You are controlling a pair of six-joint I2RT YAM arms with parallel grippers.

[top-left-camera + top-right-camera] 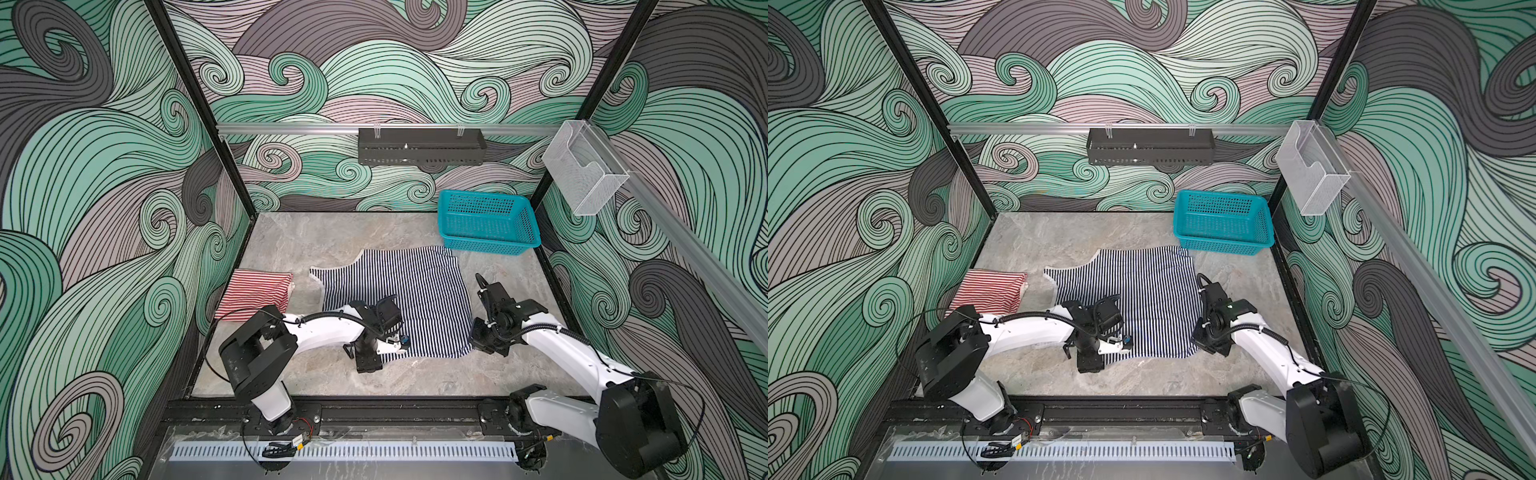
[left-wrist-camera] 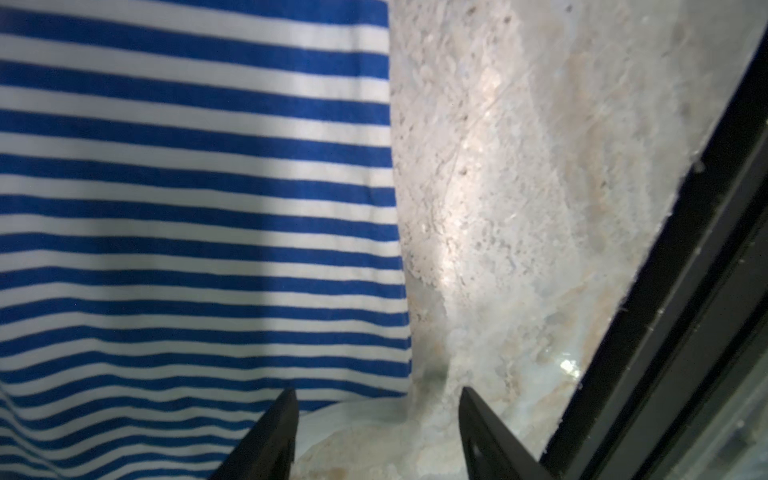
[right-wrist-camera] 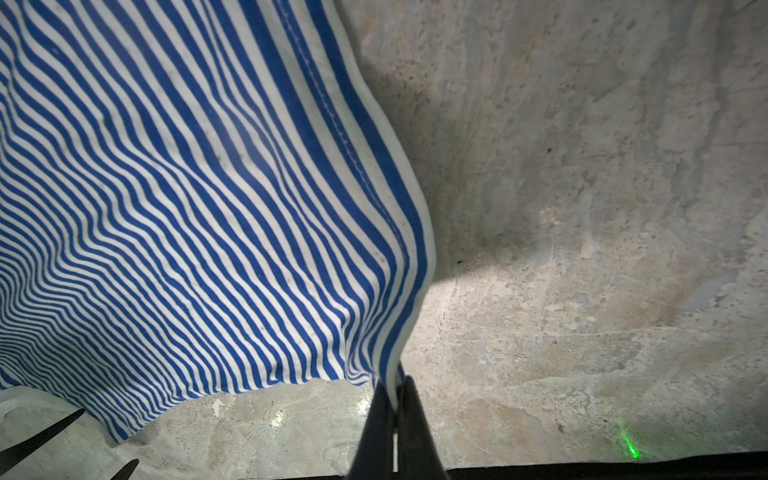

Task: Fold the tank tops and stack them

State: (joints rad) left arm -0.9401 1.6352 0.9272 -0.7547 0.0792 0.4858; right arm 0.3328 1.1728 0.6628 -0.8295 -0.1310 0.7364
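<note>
- Navy top [image 1: 399, 286]: flat mid-table, neck leftward, hem rightward.
- Right gripper [image 3: 397, 384]: clenched on the near hem corner.
- Left gripper [image 2: 378, 395]: jaws parted, empty, the top's near edge just beside them.
- Red top [image 1: 253, 293]: folded, left.

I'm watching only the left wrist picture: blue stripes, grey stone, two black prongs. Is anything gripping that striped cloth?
Observer: The left hand is open, but the right hand is shut on a hem corner of the navy-and-white tank top.
Operator: Any other clothes around?
Observer: A red-and-white tank top lies folded on the left, apart from the navy one.
Operator: Anything else?
Observer: A teal basket sits in the far right corner of the table.
</note>
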